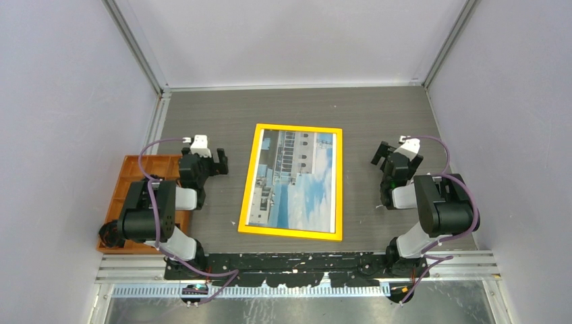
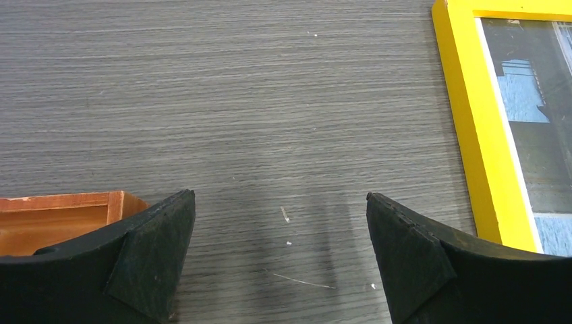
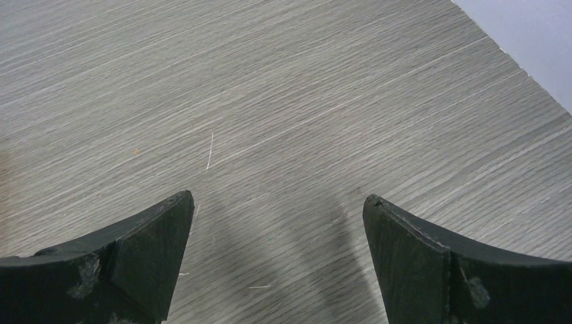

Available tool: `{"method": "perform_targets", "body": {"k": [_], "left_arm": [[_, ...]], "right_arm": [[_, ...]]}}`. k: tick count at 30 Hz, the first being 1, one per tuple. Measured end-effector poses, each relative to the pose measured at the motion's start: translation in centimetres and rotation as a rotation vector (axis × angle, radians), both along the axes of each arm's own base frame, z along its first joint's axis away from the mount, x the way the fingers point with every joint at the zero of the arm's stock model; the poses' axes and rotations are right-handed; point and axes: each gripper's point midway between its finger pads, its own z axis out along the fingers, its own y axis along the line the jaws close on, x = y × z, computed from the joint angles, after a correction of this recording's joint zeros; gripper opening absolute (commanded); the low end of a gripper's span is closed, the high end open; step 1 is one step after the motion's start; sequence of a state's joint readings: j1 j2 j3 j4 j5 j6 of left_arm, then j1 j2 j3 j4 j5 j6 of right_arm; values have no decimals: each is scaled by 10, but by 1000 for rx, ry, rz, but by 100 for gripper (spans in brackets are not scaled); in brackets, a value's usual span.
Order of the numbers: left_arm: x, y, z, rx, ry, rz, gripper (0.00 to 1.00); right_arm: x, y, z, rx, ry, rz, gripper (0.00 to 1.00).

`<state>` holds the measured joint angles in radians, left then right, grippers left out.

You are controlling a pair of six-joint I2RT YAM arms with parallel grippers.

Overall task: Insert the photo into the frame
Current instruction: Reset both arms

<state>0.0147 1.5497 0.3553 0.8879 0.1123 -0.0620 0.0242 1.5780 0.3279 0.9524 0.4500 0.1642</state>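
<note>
frame (image 1: 252,175) is lying flat on table (image 1: 216,111), photo (image 1: 297,182) showing inside | left gripper (image 1: 220,162), right gripper (image 1: 379,156) are hovering beside, fingers spread, empty | risk: low arm sweep possibly nudging frame askew

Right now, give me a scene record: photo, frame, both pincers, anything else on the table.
photo: inside the frame, picture side up
frame: yellow front up, flat on the table, between the two arms
left pincer: open, empty, over bare table left of the frame
right pincer: open, empty, over bare table
orange tray: at the left edge, partly under the left arm
task: looks done
</note>
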Motion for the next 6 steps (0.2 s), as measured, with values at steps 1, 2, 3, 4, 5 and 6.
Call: {"method": "perform_targets", "body": {"k": [1,2,3,4,5,6], "left_arm": [[0,0,0,0,0,0,100],[0,0,0,0,-1,1,100],[0,1,0,1,-1,4,100],[0,1,0,1,-1,5,100],[1,1,1,2,-1,6,100],[1,1,0,2,-1,6,100]], "right_arm": [[0,0,0,0,0,0,100],[0,0,0,0,0,0,100],[0,0,0,0,0,1,100],[0,0,0,0,0,1,100],[0,0,0,0,0,0,100],[0,0,0,0,0,1,100]]}}
